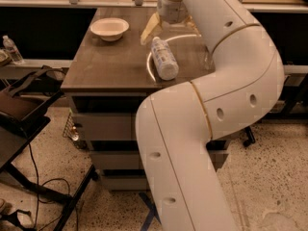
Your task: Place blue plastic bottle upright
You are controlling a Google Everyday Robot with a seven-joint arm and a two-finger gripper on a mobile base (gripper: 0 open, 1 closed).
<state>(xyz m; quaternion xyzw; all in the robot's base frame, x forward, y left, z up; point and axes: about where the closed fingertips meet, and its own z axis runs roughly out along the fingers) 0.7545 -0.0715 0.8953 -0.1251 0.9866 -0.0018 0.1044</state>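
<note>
The blue plastic bottle (pixel 163 58) lies on its side on the dark wooden table (pixel 103 69), near the middle, its long axis running from the back toward the front edge. It is clear and ribbed with a pale label. My gripper (pixel 151 29) hangs just behind the bottle's far end, a little above the table top and apart from the bottle. My large white arm (pixel 216 95) curves in from the right and hides the right part of the table.
A white bowl (pixel 109 29) sits at the table's back left. A small clear bottle (pixel 12 49) stands on a shelf at far left. A black stand (pixel 21 112) and cables (pixel 43 186) lie left of the table.
</note>
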